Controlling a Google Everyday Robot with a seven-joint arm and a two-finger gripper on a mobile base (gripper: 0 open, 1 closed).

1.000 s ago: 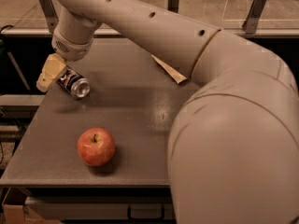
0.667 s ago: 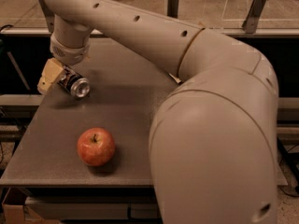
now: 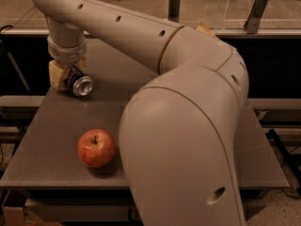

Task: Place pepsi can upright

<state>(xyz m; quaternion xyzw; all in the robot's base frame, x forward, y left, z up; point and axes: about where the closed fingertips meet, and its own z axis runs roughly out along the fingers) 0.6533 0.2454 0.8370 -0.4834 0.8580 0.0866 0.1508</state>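
Observation:
The pepsi can [image 3: 81, 84] lies on its side at the table's far left, its silver end facing me. My gripper [image 3: 68, 76] comes straight down onto it from the wrist above. One pale finger [image 3: 56, 74] is at the can's left side, and the other is hidden behind the can. The gripper is closing around the can, which stays low at the table surface. The can's dark body is mostly hidden by the gripper.
A red apple [image 3: 96, 148] sits near the grey table's [image 3: 56, 126] front left. My large arm [image 3: 188, 126] covers the middle and right of the table. A tan corner of a snack bag [image 3: 206, 29] shows behind the arm. The table's left edge is close to the can.
The wrist has turned more upright over the can and the can has shifted slightly right. The arm's elbow has swung left. The apple has not moved.

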